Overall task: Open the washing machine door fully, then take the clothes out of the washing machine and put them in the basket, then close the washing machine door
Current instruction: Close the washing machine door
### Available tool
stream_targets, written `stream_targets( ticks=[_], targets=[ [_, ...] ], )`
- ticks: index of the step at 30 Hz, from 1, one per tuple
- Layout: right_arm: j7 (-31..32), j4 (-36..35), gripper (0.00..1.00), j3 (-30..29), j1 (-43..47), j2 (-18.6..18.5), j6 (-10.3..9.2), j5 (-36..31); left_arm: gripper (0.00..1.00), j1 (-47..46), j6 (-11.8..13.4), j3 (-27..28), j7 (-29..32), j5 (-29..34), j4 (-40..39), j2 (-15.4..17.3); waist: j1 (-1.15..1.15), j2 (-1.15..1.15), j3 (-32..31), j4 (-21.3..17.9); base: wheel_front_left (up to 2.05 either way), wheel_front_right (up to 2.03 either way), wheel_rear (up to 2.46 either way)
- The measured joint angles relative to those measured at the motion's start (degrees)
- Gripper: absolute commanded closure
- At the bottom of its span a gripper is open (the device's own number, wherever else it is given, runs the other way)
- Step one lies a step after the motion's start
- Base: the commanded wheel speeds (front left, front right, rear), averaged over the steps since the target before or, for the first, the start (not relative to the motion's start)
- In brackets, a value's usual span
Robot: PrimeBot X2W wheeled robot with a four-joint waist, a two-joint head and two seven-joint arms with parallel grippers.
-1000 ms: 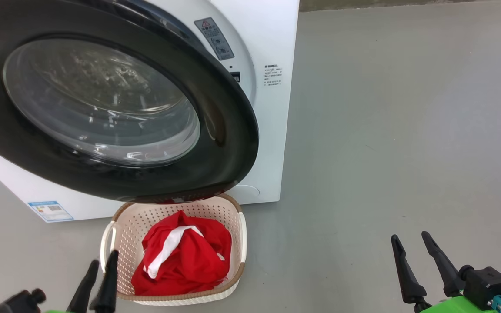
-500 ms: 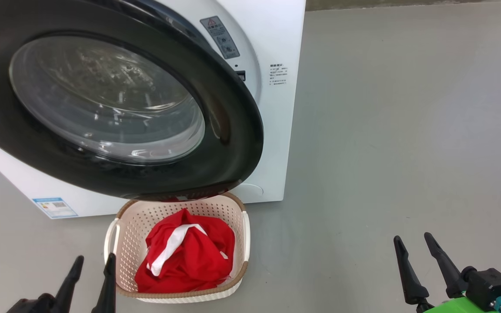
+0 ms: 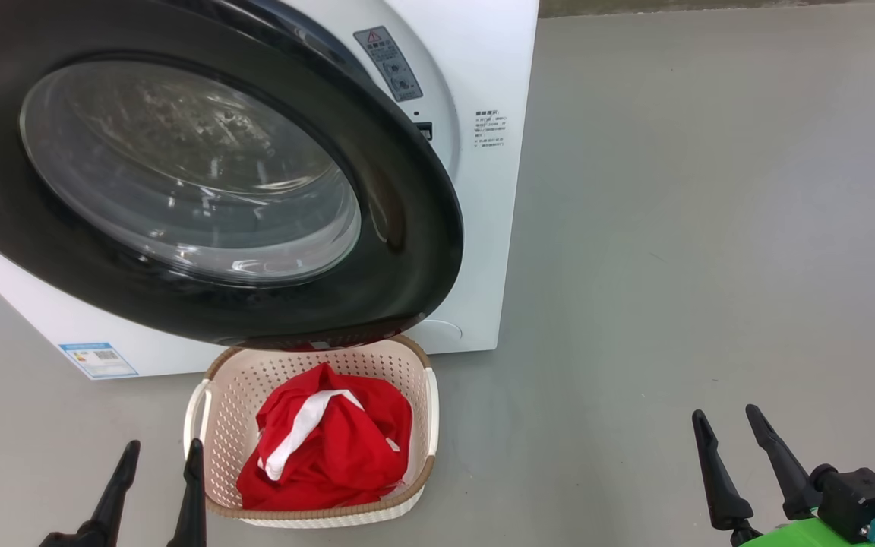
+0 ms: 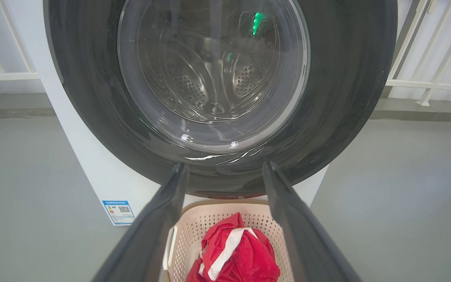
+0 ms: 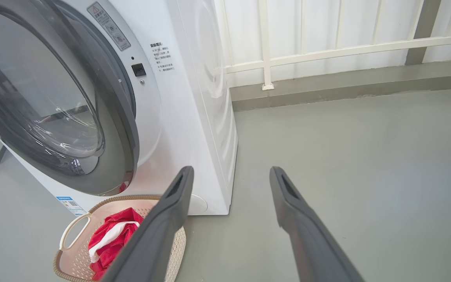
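Observation:
The washing machine is white, and the washing machine door, with its black rim and glass bowl, stands ajar over the front. From the right wrist the door shows a gap at its free edge. Below it the cream basket holds the red clothes with a white stripe. My left gripper is open just left of the basket. From its wrist camera, the left gripper points at the door above the basket. My right gripper hangs open and empty over bare floor far to the right.
Grey floor stretches to the right of the machine. A white railing on a low kerb runs behind the machine. A blue label sits low on the machine's front.
My left gripper has drawn back a little from the basket's left handle and straightened, fingers apart. The head camera shifted slightly. Door, basket, clothes and right gripper are unchanged.

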Motion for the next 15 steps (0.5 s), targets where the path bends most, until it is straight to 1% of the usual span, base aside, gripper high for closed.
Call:
stream_targets(
  ticks=[11, 12, 13, 14, 15],
  targets=[
    [0.00, 0.00, 0.00, -0.14, -0.01, 0.00, 0.00, 0.01, 0.00, -0.04, 0.00, -0.42, 0.00, 0.01, 0.03, -0.37, 0.00, 0.00, -0.33, 0.76, 0.00, 0.00, 0.00],
    [0.00, 0.00, 0.11, -0.09, -0.01, 0.00, 0.00, 0.09, 0.00, -0.13, 0.00, -0.58, 0.00, 0.01, 0.08, -0.42, 0.00, 0.00, -0.28, 0.93, 0.00, 0.00, 0.00],
    [0.00, 0.01, 0.53, 0.08, -0.04, 0.00, 0.00, 0.26, 0.00, -0.25, 0.00, -0.83, 0.00, 0.01, 0.09, -0.47, 0.00, 0.00, -0.19, 1.15, 0.00, 0.00, 0.00],
    [0.00, 0.01, 0.70, 0.33, -0.10, 0.00, 0.00, 0.49, 0.00, -0.31, 0.00, -1.16, 0.00, 0.01, 0.11, -0.55, 0.00, 0.00, -0.08, 1.41, 0.00, 0.00, 0.00],
    [0.00, 0.03, 0.96, 0.71, -0.31, 0.01, 0.00, 0.66, 0.00, -0.38, 0.00, -1.56, 0.00, 0.01, 0.21, -0.65, 0.00, 0.00, 0.06, 1.69, 0.00, 0.00, 0.00]
  ],
)
